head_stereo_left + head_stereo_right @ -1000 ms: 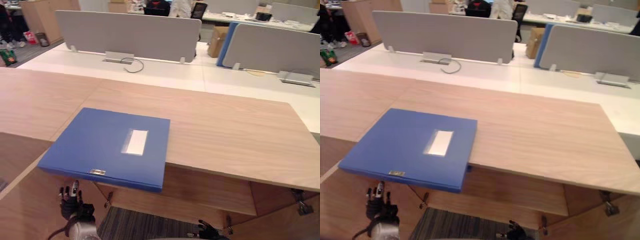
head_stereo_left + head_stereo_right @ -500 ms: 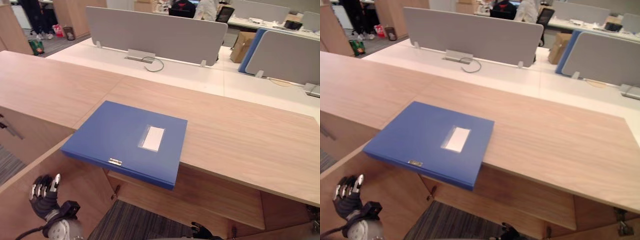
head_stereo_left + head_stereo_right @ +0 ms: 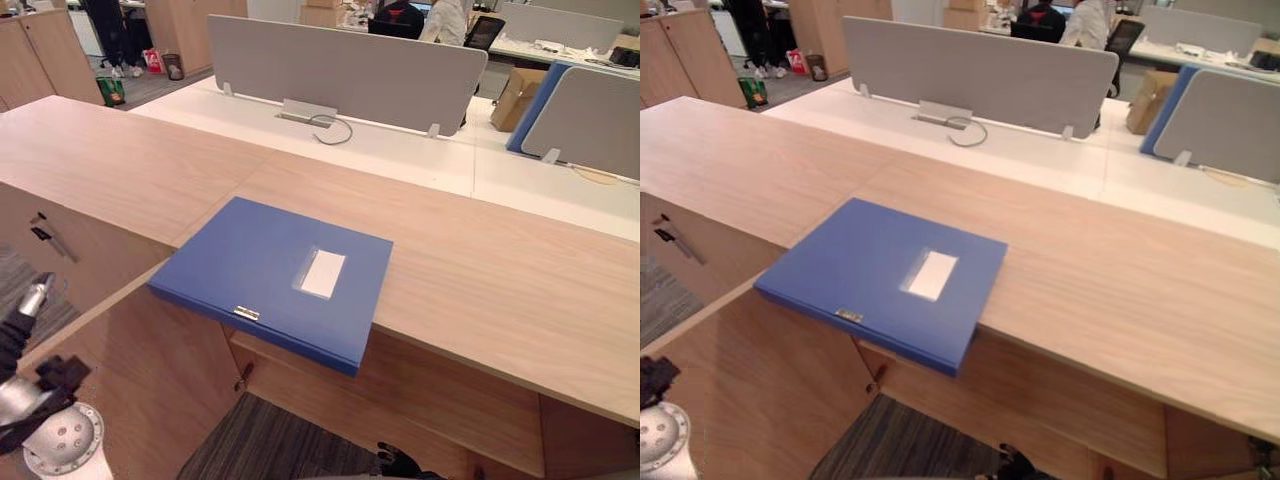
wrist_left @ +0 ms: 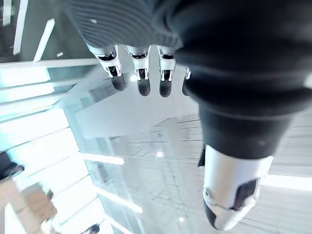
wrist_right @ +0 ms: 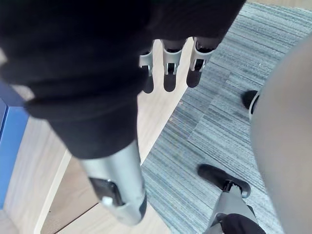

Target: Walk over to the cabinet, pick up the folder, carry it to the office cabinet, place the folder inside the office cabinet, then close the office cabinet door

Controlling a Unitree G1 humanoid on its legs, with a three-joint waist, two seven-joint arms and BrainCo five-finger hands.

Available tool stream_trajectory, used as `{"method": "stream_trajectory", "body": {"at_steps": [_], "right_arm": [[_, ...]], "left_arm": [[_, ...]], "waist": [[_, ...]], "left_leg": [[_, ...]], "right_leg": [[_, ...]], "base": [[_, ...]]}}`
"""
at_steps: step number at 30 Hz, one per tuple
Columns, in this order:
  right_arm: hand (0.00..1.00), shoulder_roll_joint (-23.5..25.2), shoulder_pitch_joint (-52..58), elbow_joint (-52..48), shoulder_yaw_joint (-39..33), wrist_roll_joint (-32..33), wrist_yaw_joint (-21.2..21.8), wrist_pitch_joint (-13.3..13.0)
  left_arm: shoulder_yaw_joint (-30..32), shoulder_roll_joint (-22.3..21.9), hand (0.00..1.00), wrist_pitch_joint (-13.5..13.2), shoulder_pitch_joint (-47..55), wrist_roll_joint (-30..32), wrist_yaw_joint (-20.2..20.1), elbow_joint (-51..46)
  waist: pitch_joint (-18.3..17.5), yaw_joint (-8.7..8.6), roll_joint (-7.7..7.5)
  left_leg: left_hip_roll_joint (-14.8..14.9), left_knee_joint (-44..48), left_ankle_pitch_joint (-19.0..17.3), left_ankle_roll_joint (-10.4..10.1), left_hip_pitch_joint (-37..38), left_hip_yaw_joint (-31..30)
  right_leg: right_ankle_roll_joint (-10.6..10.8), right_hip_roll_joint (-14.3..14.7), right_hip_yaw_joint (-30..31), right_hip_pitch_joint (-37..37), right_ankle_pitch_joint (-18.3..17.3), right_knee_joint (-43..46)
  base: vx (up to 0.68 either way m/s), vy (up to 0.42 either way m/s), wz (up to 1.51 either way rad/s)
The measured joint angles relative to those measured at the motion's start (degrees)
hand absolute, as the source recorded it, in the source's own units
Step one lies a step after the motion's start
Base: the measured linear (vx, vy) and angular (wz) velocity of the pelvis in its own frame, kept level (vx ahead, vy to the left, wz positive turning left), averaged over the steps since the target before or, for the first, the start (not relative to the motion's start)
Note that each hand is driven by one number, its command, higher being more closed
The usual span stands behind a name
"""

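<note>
Folder [image 3: 275, 275] flat on wooden counter [image 3: 480, 280], near edge overhanging. Your left hand [image 4: 139, 68]: fingers straight, empty. Right hand [image 5: 168, 63]: fingers relaxed, holding nothing.

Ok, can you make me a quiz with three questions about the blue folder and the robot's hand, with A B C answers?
1. Where is the folder?
A. In a hand
B. Flat on the wooden cabinet top
C. On the floor

2. What colour is the label on its cover?
A. White
B. Red
C. Black

3. How is the left hand?
A. Curled round the folder
B. Pinching a pen
C. Open, holding nothing

Answers: 1 B, the folder lies flat on the wood with its near edge jutting past the front. 2 A, the small rectangle on the blue cover is white. 3 C, the left wrist view shows the hand stretched straight with nothing in it.
</note>
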Motion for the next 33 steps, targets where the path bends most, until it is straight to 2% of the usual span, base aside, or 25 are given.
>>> {"method": "stream_trajectory", "body": {"at_steps": [4,6,11,18,27,33], "right_arm": [[0.00,0.1,-0.6,2.3,-0.2,0.0,0.1,-1.2],[0.00,0.1,-0.9,3.4,-0.3,0.0,0.1,-2.0],[0.00,-0.4,-1.3,4.9,-0.3,0.0,0.1,-3.1],[0.00,-1.8,-1.4,6.4,-0.3,0.1,0.1,-3.6],[0.00,-2.1,-1.8,6.6,-0.1,0.1,0.1,-3.6],[0.00,-2.5,-1.9,6.7,0.1,0.0,0.1,-3.6]], "left_arm": [[-3.7,5.8,0.00,0.7,0.0,12.3,1.4,-2.0],[-5.1,8.5,0.00,0.0,0.1,16.6,1.3,-2.0],[-6.4,9.3,0.00,-0.5,0.5,22.1,2.3,-1.9],[-9.4,9.5,0.00,-4.9,4.2,21.8,1.2,-1.9],[-16.7,10.9,0.00,-9.4,5.3,15.9,-3.0,-1.9],[-16.9,13.2,0.00,-10.2,6.6,15.4,-3.7,-1.9]], "waist": [[-0.3,0.90,0.33],[-0.3,1.20,0.34],[-0.2,1.54,0.65],[-0.2,1.67,0.98],[0.1,1.54,1.66],[0.3,1.59,2.23]], "left_leg": [[-0.1,-0.1,0.0,0.0,0.3,0.0],[-0.1,0.0,0.1,0.0,0.2,0.0],[0.1,0.1,0.2,-0.3,0.2,0.0],[0.1,0.1,0.2,-0.3,0.1,0.3],[0.1,0.7,0.2,-0.3,-0.5,0.4],[0.5,0.7,0.2,-0.3,-0.4,1.3]], "right_leg": [[0.0,-0.1,0.1,0.1,0.0,-0.1],[0.0,0.0,0.2,0.0,0.0,-0.1],[0.0,0.3,0.4,0.0,0.0,-0.1],[0.0,0.4,1.1,-0.6,0.0,-0.1],[0.0,0.4,1.5,-0.9,0.0,0.1],[0.0,0.6,2.4,-1.4,0.0,0.2]], "base": [[0.00,0.000,0.00],[0.00,0.000,0.00],[-0.02,-0.004,-0.01],[-0.03,0.008,-0.02],[0.00,0.000,0.00],[-0.03,0.012,-0.06]]}}
